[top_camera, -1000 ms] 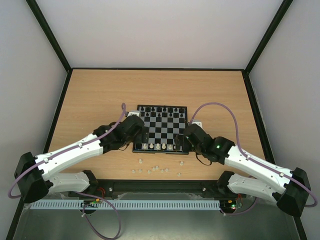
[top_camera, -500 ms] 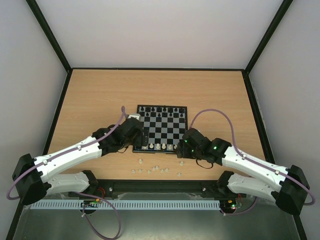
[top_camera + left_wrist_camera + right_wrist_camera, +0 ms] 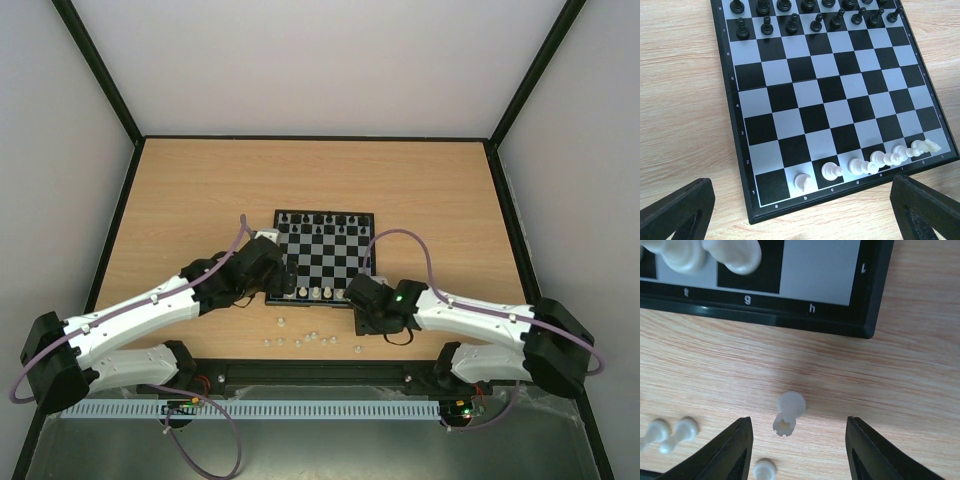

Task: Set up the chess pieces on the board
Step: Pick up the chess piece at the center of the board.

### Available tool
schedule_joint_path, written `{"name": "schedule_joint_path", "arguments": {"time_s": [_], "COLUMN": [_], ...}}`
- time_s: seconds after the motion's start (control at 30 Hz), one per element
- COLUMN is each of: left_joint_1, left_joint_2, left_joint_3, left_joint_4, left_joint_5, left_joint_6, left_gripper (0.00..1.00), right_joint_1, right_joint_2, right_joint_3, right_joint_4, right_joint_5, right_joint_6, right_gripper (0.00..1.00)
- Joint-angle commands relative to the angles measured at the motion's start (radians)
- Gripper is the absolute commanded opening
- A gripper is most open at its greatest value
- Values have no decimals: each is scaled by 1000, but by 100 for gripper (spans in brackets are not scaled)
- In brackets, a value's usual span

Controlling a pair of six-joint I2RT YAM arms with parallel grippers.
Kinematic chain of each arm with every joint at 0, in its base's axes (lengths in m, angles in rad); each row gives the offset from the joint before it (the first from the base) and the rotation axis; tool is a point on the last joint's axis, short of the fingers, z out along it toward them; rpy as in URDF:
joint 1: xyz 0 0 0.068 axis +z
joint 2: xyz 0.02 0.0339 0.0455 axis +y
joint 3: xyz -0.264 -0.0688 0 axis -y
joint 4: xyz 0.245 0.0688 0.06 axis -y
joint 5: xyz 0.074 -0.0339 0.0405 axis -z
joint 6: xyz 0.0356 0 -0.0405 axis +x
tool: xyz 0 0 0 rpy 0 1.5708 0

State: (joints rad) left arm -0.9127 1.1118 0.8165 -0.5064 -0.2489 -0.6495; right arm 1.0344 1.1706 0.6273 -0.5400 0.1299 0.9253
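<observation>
Table: light-brown wooden tabletop [image 3: 200, 200] inside a black frame.
Arms: white-and-black left arm [image 3: 150, 305] reaches the chessboard's near-left corner. The white-and-black right arm [image 3: 480, 315] reaches the wood off its near-right corner.
Board: small square chessboard [image 3: 330, 262], black and pale-grey checks with a thin black border, lying flat.
Left gripper: black two-finger left gripper [image 3: 800, 217] hangs over the chessboard's near-left corner. Its fingers are released and spread wide, and that corner shows between them.
Right gripper: black two-finger right gripper [image 3: 797, 452] is low over the wood off the chessboard's near-right corner. Its black fingers [image 3: 735, 455] stand apart, clamped on nothing.
Black set: tiny black pieces [image 3: 790, 22] stand on the chessboard's two far ranks.
White row: tiny cream-white chess pieces [image 3: 855, 165] line the nearest rank, squares b to g.
Loose whites: scattered cream pieces [image 3: 310, 338] lie on the wood off the chessboard's near edge.
Target piece: single cream-white piece [image 3: 789, 414] on bare wood just off the chessboard's near edge, below the g and h marks and clear of the border.
Axis: long axis roughly square to that near edge, slightly skewed. The wider rounded end points to the chessboard, the narrower notched end away from it. Lying or leaning: cannot tell.
Piece vs fingers: it sits in line with the gap, on the chessboard side of the fingertips and a little nearer the g-side finger. Wood shows on both flanks; no contact.
</observation>
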Motion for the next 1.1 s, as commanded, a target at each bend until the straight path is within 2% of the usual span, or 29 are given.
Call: {"name": "schedule_joint_path", "arguments": {"time_s": [0.0,0.2,0.5,1.07], "left_joint_1": [7,9,15,28], "left_joint_2": [-16,-13,-10,-15], "left_joint_3": [-14,-16,-16,-35], "left_joint_4": [5,7,9,14], "left_joint_5": [-2,-6,-9,-3], "left_joint_6": [16,20,25,29], "left_gripper": [99,99,99,99], "right_joint_1": [33,36,37,37], "right_joint_2": [74,109,165,198], "right_joint_3": [40,65,89,99], "right_joint_4": [-68,-60,-54,-52], "right_joint_5": [37,45,51,44], "right_joint_6": [8,-6,-25,-41], "right_gripper": [50,41,34,14]}}
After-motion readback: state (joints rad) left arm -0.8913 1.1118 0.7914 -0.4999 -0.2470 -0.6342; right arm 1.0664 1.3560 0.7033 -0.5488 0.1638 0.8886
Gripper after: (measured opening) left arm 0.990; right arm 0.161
